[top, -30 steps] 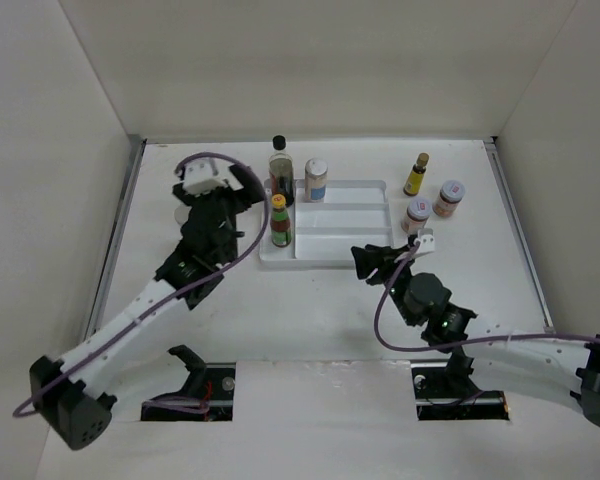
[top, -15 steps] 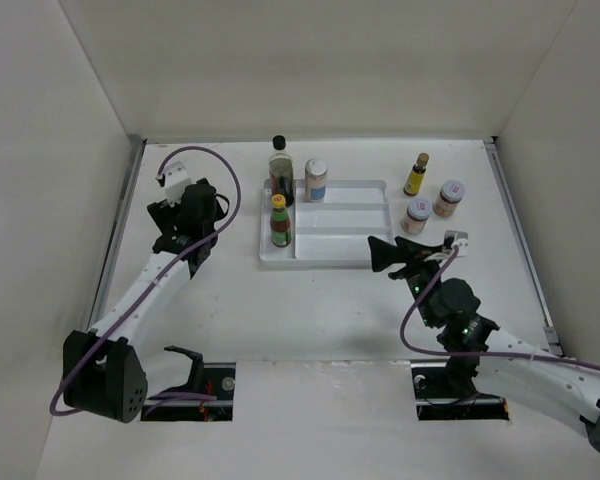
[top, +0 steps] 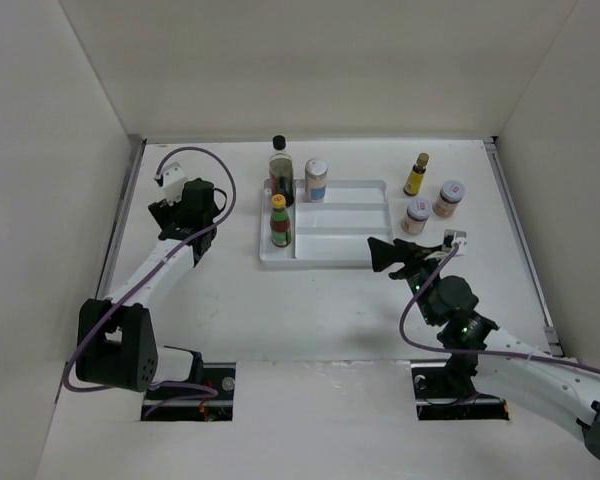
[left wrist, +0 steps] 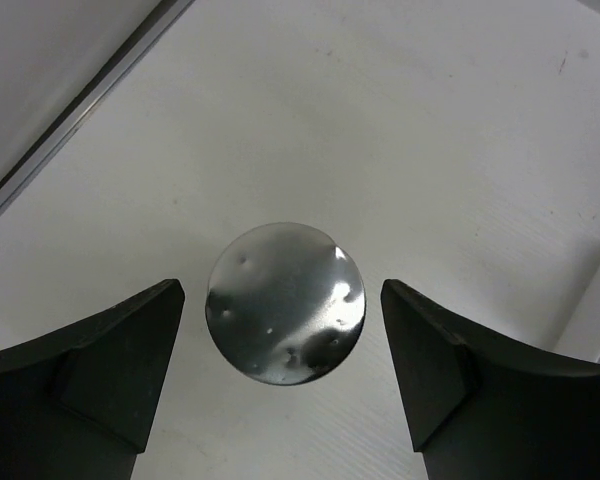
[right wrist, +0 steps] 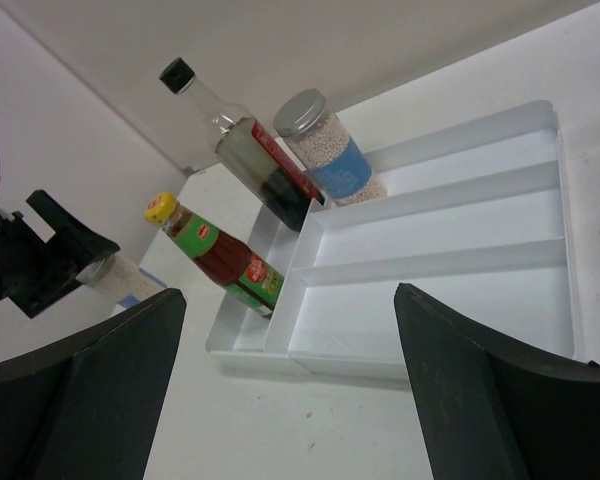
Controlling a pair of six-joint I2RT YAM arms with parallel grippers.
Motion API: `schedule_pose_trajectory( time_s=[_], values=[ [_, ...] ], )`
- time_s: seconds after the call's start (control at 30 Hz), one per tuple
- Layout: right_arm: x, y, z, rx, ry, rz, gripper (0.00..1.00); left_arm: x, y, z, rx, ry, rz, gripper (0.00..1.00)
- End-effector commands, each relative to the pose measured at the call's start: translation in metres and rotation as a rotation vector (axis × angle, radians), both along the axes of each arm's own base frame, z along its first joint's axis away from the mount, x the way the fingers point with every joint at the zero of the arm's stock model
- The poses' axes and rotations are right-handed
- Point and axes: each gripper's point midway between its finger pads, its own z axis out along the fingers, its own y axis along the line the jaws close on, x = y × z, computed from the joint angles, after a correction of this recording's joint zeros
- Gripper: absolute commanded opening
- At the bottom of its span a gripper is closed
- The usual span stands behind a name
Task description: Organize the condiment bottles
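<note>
Progress looks roughly a third of the way. The red-green bottle (top: pixel 279 222) stands in the left slot of the white tray (top: pixel 345 237), with the tall dark bottle (top: pixel 281 168) at that slot's far end. A blue-labelled jar (top: pixel 316 180) sits at the tray's far rim, in it or just behind it, I can't tell which. Out on the bench (top: pixel 310 310), right of the tray, wait the tiny yellow bottle (top: pixel 416 175), the near pale-lidded jar (top: pixel 416 215) and the far pale-lidded jar (top: pixel 448 198). Over on the left, the left claw (left wrist: pixel 282 300) hangs open astride a silver-lidded jar (left wrist: pixel 280 265), with a gap either side and no grip. The right claw (right wrist: pixel 288 300) gapes wide and empty, facing the tray. At least four containers to bring in, by my reckoning.
</note>
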Motion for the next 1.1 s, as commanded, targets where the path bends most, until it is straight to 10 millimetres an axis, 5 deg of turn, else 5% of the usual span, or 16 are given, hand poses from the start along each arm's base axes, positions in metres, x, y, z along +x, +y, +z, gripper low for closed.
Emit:
schedule_pose_trajectory(
  time_s=[0.0, 0.13, 0.3, 0.53, 0.63, 0.83, 0.97, 1.07],
  values=[
    [0.000, -0.003, 0.019, 0.070, -0.041, 0.004, 0.92, 0.011, 0.007, 0.015, -0.026, -0.098, 0.028, 0.79],
    [0.001, -0.003, 0.018, 0.072, -0.037, 0.008, 0.92, 0.014, 0.004, 0.006, -0.038, -0.076, 0.004, 0.69],
    [0.001, -0.002, 0.016, 0.077, -0.030, 0.012, 0.92, 0.011, 0.001, 0.025, -0.056, -0.139, -0.018, 0.37],
    [0.003, -0.005, 0.015, 0.080, -0.028, 0.002, 0.92, -0.001, 0.001, 0.056, -0.066, -0.224, -0.028, 0.29],
    [0.002, -0.004, 0.016, 0.084, -0.029, 0.008, 0.92, -0.006, -0.001, 0.100, -0.082, -0.335, -0.033, 0.28],
    [0.006, -0.017, 0.013, 0.108, -0.025, -0.033, 0.92, -0.014, -0.027, 0.217, -0.145, -0.599, -0.113, 0.27],
    [0.007, -0.028, 0.011, 0.145, -0.025, -0.067, 0.91, -0.013, -0.082, 0.296, -0.205, -0.779, -0.280, 0.27],
    [0.011, -0.042, 0.005, 0.161, -0.017, -0.123, 0.90, -0.004, -0.135, 0.337, -0.221, -0.836, -0.405, 0.28]
  ],
)
